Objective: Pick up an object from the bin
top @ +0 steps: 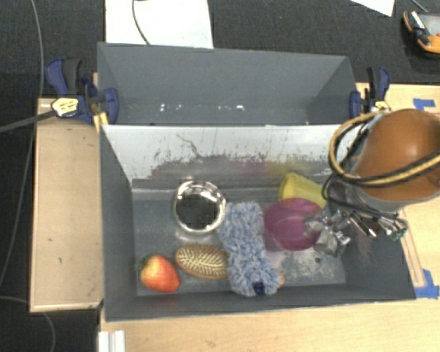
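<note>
**Jaws beside the magenta cup, grip unreadable**

Jaws sit low at the right edge of a magenta cup (290, 224); I cannot tell whether they are parted or clenched, or whether they touch it. The cup lies right of the middle of the bin (125, 196), with a fuzzy blue cloth (246, 259) against its left side and a yellow thing (299, 188) just behind. It looks like light, stiff plastic, probably smooth and apt to slip. The best hold is likely across the thin wall at the rim, one jaw inside and one outside.
</note>
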`<control>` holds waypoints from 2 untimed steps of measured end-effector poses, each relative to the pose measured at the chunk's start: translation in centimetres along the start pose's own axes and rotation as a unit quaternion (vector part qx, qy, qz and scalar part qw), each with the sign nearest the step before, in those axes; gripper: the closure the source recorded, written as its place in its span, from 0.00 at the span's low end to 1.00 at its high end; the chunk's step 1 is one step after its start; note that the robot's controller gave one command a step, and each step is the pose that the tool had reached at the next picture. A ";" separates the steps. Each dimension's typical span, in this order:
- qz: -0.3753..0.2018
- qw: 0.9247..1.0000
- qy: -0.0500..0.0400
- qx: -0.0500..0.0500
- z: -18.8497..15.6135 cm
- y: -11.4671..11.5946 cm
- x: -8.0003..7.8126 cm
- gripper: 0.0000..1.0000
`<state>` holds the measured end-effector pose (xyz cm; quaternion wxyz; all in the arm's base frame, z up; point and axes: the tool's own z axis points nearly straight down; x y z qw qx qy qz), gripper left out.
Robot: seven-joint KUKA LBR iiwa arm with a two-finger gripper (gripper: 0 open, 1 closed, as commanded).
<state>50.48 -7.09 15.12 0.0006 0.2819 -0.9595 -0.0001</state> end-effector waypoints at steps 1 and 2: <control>-0.024 1.000 0.001 -0.001 2.9 1.2 -1.4 1.00; 0.012 1.000 0.000 -0.003 -8.1 0.7 -0.4 1.00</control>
